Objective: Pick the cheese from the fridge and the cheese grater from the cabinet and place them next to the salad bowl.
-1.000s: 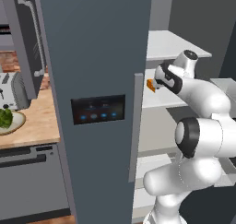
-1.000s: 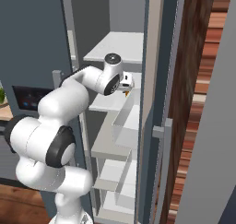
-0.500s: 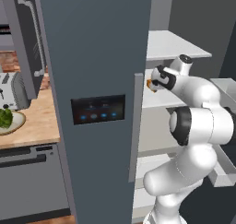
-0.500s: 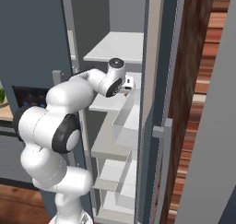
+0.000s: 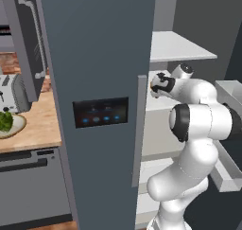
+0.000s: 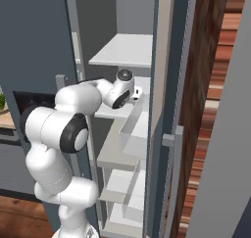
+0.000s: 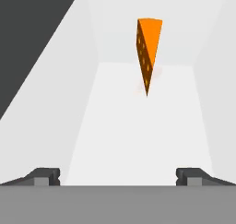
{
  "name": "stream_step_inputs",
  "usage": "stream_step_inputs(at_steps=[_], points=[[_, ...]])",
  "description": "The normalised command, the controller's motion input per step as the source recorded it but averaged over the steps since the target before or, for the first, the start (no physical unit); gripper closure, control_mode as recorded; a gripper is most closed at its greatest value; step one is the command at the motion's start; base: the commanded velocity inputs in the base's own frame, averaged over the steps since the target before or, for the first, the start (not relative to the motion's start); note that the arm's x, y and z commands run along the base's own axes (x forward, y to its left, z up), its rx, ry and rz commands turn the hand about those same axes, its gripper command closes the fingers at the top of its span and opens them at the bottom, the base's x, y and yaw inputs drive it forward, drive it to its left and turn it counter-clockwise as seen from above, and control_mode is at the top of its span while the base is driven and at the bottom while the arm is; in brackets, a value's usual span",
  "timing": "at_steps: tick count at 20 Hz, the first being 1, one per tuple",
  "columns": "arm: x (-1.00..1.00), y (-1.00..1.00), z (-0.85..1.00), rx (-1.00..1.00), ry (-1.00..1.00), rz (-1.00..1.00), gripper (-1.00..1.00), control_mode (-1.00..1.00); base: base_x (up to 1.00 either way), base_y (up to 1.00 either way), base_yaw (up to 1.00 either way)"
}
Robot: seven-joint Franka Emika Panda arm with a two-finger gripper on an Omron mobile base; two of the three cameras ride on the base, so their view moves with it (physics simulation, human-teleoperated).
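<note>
The cheese (image 7: 148,48), an orange wedge with small holes, stands on a white shelf inside the fridge (image 5: 101,58), ahead of my gripper (image 7: 119,177). Both dark fingertips (image 7: 46,176) stand wide apart with nothing between them, short of the wedge. From the left base view the gripper (image 5: 153,88) reaches past the edge of the fridge door, with a sliver of orange cheese (image 5: 151,85) at its tip. In the right base view the hand (image 6: 123,92) sits over the middle shelf. The salad bowl (image 5: 14,127) with lettuce rests on the wooden counter at far left. The cheese grater is out of view.
A toaster (image 5: 9,92) stands behind the bowl. A dark grey door with a long handle (image 5: 35,37) hangs at upper left. White fridge shelves (image 6: 122,51) lie above and below the hand, and door bins (image 6: 130,134) jut out on the right.
The hand has pushed a little deeper into the fridge toward the cheese, and the elbow has swung closer. The jaws stayed open.
</note>
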Motion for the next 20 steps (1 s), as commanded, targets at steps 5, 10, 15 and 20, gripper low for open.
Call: stream_step_inputs(at_steps=[5,10,15,20], points=[[0.0,0.0,-0.2,0.0,-0.3,0.0,-1.0,-1.0,0.0,0.0,0.0],[0.0,0.0,-0.03,0.0,-0.13,0.0,-1.0,-1.0,0.0,0.0,0.0],[0.0,0.0,0.2,0.0,0.0,0.0,-1.0,-1.0,0.0,0.0,0.0],[0.01,-0.01,0.24,0.0,0.0,0.0,-1.0,-1.0,0.0,0.0,0.0]])
